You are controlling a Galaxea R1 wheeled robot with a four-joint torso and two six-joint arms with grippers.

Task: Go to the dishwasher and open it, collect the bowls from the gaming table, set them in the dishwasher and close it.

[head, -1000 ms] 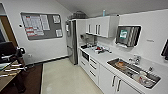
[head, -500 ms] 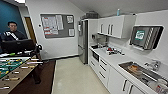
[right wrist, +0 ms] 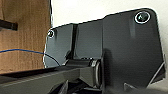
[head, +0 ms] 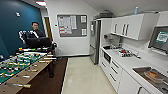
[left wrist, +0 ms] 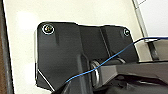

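Swung left since a moment ago: football table (head: pixel 17 66) now looming beside pale floor (head: pixel 85 75), white counter (head: pixel 130 61) right; gripper states impossible to tell.

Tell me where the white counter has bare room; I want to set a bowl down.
The counter looks bare between the red-and-white clutter by the wall and the sink. It is crowded farther back near the fridge, and the sink holds a dish.

Office break-room kitchen: white cabinets (head: pixel 130 26), sink (head: pixel 152 76), fridge (head: pixel 95 41), noticeboard (head: pixel 72 25) (plus table-football table (head: pixel 18 66)).
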